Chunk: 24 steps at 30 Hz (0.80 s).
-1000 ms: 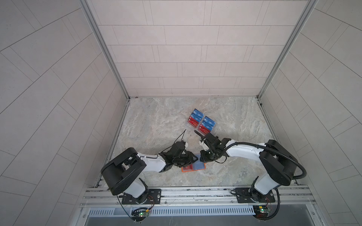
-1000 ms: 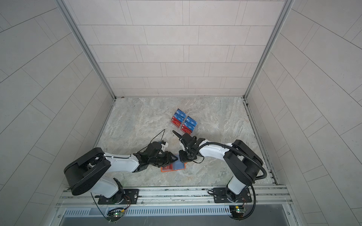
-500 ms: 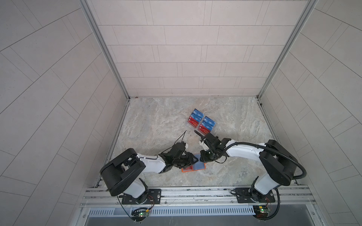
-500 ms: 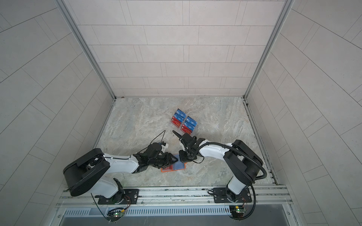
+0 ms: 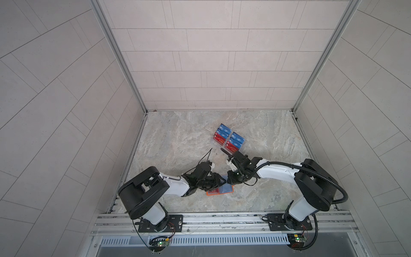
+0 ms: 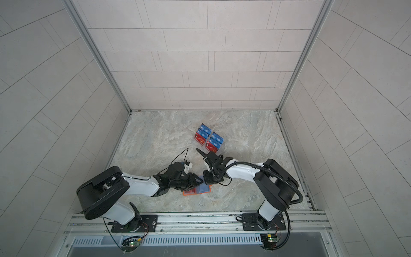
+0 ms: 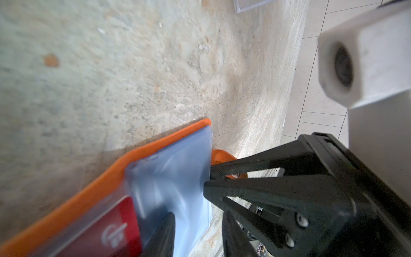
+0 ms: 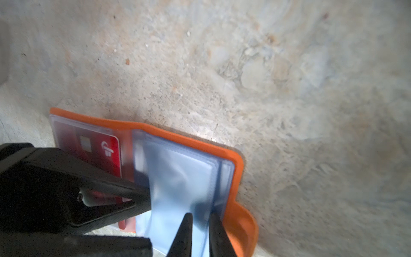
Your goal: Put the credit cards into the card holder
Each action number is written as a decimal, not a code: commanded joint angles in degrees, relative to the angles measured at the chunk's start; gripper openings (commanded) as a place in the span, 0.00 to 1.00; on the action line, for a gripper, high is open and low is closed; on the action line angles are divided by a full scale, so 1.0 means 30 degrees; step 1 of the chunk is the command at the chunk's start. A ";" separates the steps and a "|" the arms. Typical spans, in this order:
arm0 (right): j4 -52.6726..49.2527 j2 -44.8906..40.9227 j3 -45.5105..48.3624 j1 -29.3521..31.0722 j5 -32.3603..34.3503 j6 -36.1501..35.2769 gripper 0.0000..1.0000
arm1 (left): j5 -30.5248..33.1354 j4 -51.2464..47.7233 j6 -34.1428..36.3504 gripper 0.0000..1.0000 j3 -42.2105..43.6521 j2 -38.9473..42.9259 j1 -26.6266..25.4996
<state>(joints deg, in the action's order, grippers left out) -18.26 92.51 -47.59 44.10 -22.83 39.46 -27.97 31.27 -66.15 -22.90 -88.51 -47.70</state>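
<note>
We are seeing the holder (image 5: 213,193) lying open near the front of the table (image 5: 178,142), between the two claws — a red card (image 8: 97,151) sitting inside. The right claw (image 8: 200,215) is pinching a clear sleeve (image 8: 180,178), jaws nearly together; the left claw (image 5: 220,181) is standing part-open just beside. The other cards (image 5: 224,132) (red and blue) are sitting in the stand (image 5: 244,144) farther back.

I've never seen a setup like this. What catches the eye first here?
Two black-and-white arms meet near the front edge of the table over an open orange card holder, a red card tucked in one clear sleeve. The right one pinches a bluish sleeve in its jaws. Farther back, blue and red cards stand in tiered rows.
</note>
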 commanded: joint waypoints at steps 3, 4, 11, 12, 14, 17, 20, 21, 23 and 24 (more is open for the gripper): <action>-0.0328 -0.0101 0.0492 0.0184 0.0520 0.0344 0.17 | 0.0269 -0.0638 0.0450 0.33 -0.0088 -0.0299 -0.0122; -0.0329 -0.0132 0.0497 0.0220 0.0497 0.0366 0.17 | 0.0248 -0.0685 0.0484 0.32 -0.0078 -0.0339 -0.0097; -0.0130 -0.0134 0.0676 0.0330 0.0209 0.0533 0.15 | 0.0297 -0.0971 0.0721 0.23 -0.0205 -0.0347 -0.0075; -0.0091 -0.0127 0.0700 0.0349 0.0209 0.0542 0.15 | 0.0342 -0.1066 0.0778 0.22 -0.0201 -0.0312 -0.0089; -0.0065 -0.0079 0.0680 0.0341 0.0218 0.0557 0.15 | 0.0414 -0.1306 0.0894 0.21 -0.0218 -0.0264 -0.0080; -0.0090 -0.0083 0.0628 0.0360 0.0201 0.0513 0.15 | 0.0402 -0.1578 0.1036 0.15 -0.0314 -0.0197 -0.0093; -0.0116 -0.0084 0.0572 0.0360 0.0198 0.0524 0.15 | 0.0358 -0.1662 0.1146 0.14 -0.0425 -0.0167 -0.0084; -0.0095 -0.0114 0.0586 0.0360 0.0198 0.0527 0.15 | 0.0358 -0.1734 0.1110 0.15 -0.0423 -0.0139 -0.0072; -0.0065 -0.0083 0.0665 0.0389 0.0241 0.0527 0.15 | 0.0437 -0.2064 0.1266 0.19 -0.0423 0.0024 -0.0066; -0.0073 -0.0089 0.0718 0.0389 0.0256 0.0513 0.15 | 0.0597 -0.2468 0.1407 0.23 -0.0418 0.0207 -0.0022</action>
<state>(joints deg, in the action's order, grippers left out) -17.34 92.12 -46.89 44.36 -22.52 40.58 -27.27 28.03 -63.44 -23.35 -88.71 -47.70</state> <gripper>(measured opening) 0.149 0.205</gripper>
